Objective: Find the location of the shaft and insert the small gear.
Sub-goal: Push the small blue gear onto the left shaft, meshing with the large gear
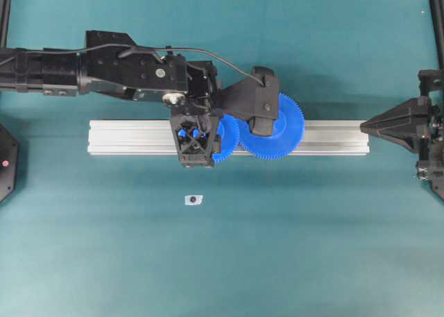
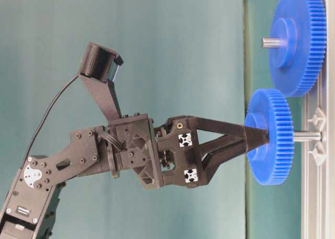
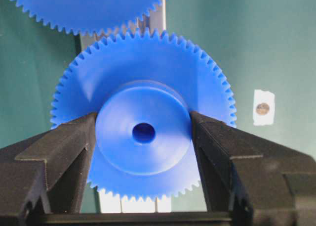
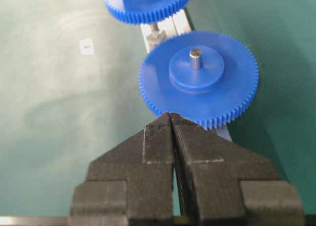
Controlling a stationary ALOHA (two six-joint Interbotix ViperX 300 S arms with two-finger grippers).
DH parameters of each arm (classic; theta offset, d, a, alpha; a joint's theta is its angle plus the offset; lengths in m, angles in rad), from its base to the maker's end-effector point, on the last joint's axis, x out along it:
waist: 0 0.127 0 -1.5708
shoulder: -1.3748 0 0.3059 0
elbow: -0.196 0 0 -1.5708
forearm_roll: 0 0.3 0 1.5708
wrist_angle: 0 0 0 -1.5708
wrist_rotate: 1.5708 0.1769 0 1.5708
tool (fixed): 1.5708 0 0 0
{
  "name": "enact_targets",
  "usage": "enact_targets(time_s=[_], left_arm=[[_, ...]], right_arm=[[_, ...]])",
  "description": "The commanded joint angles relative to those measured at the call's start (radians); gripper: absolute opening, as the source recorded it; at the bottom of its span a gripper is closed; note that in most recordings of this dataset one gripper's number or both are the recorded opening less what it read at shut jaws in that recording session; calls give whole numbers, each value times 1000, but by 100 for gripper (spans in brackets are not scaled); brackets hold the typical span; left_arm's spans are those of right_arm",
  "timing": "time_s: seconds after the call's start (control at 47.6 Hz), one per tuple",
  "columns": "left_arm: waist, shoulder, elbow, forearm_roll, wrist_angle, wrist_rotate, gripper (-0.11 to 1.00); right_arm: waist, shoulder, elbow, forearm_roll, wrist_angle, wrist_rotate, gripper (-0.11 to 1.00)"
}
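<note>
Two blue gears, small gear [image 3: 143,132] in left hand [image 3: 143,152], two shafts [image 2: 306,136]

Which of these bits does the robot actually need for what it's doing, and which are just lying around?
In use: small blue plastic toothed gear; thin grey metal shaft beneath it; left gripper, clamped on the gear's hub.
Lying about: larger blue gear with grey pin; small white sticker; right gripper, shut.
</note>
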Motion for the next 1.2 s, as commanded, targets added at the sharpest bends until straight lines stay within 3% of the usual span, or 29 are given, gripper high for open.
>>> enact_targets(time_s=[0.0, 0.273, 1.177], left_arm=[[14, -17, -17, 6, -2, -2, 63], [9, -18, -38, 6, 2, -2, 70], [-28, -2, -55, 6, 37, -17, 68]], right_arm=[[-3, 8, -9, 0, -8, 9, 2], [-3, 6, -9, 0, -9, 9, 2], [-3, 6, -9, 0, -9, 9, 2]])
